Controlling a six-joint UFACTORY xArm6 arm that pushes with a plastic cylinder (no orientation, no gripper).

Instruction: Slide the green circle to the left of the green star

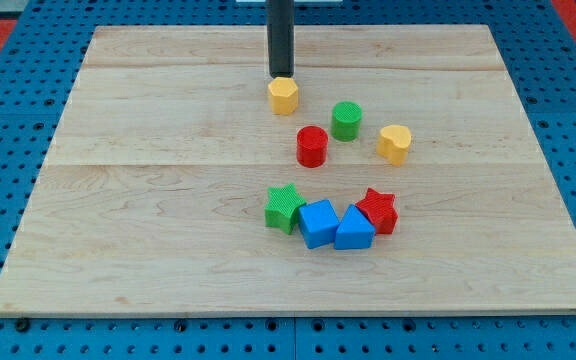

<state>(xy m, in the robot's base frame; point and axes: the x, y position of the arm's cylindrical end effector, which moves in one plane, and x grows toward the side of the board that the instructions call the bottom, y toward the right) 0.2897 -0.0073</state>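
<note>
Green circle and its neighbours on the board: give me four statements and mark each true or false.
1. The green circle sits nearer the view's top than the green star. True.
2. My tip touches the green circle. False: it is at the yellow hexagon.
3. The red cylinder lies to the view's left of the green circle. True.
4. The green star stands alone. False: the blue cube is right beside it.
</note>
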